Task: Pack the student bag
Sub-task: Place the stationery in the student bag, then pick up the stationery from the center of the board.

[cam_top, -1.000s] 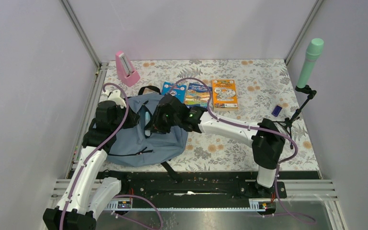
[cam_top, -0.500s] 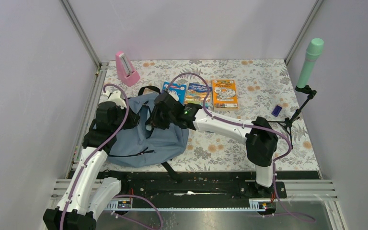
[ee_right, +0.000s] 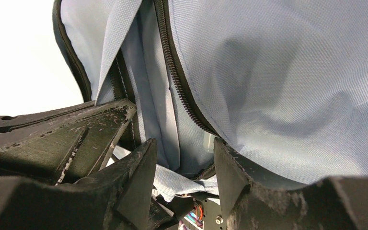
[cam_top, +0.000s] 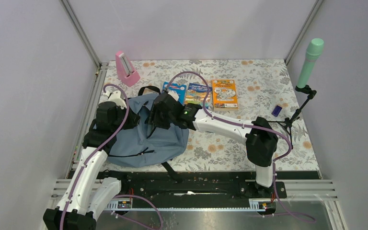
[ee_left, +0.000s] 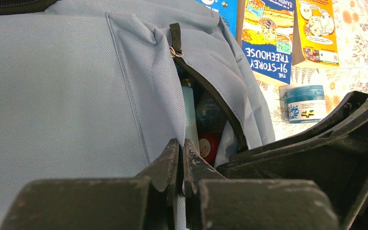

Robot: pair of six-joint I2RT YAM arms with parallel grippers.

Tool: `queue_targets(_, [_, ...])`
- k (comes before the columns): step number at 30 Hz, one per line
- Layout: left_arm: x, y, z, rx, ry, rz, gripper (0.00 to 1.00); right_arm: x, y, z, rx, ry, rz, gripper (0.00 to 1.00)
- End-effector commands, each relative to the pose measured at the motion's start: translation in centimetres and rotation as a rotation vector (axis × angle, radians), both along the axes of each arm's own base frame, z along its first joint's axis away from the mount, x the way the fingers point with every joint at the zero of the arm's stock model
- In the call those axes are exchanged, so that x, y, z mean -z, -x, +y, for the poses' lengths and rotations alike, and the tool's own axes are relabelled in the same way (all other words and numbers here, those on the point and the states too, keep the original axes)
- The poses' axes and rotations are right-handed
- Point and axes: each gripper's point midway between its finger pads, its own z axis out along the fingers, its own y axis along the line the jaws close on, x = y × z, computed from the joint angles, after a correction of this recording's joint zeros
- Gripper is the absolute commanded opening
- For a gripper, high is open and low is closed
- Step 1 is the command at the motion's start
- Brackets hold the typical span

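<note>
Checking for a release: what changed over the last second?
The right tool shifted slightly far-left over the bag and its jaws widened. The pale blue item, visible from above earlier, now shows only inside the opening in the left wrist view. The left tool stays shut on the bag's flap. The bag and books have not moved.

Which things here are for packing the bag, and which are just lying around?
For the job:
student bag, pocket unzipped
left pincer, pinching the bag's flap
right pincer, open at the zip
probably next to pack: blue tub, then maybe 91-Storey Treehouse book, orange book, blue book

Just lying about, it seems:
pink metronome
green microphone on its stand
small purple block
</note>
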Motion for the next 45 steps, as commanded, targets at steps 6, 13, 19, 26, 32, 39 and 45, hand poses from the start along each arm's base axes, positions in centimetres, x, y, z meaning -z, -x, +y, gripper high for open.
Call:
queue_targets(6, [-4.4, -1.5, -0.9, 0.028, 0.049, -0.17, 0.0, -4.1, 0.7, 1.1, -0.105, -0.141, -0.128, 0.53])
queue_targets(13, [-4.6, -1.4, -0.6, 0.021, 0.036, -0.185, 0.0, -6.2, 0.6, -2.4, -0.153, -0.063, -0.326, 0.59])
queue_targets(19, [-4.4, -1.5, -0.2, 0.002, 0.016, -0.182, 0.0, -4.7, -0.1, -8.2, -0.16, 0.079, -0.415, 0.72])
queue_targets(26, [-4.4, -1.6, 0.2, -0.016, -0.001, -0.18, 0.0, 0.3, -3.5, -19.2, -0.059, 0.301, -0.352, 0.88])
queue_targets(32, [-4.3, -1.7, 0.6, -0.032, -0.012, -0.181, 0.0, 5.0, -4.5, -26.9, -0.005, 0.439, -0.175, 0.94])
queue_targets(39, [-4.1, -1.8, 0.5, -0.029, -0.012, -0.173, 0.0, 8.6, -4.4, -29.1, -0.035, 0.507, -0.08, 0.95])
queue_targets(45, [-4.2, -1.8, 0.5, -0.029, -0.013, -0.175, 0.0, 9.9, -5.0, -28.5, -0.07, 0.525, -0.048, 0.94])
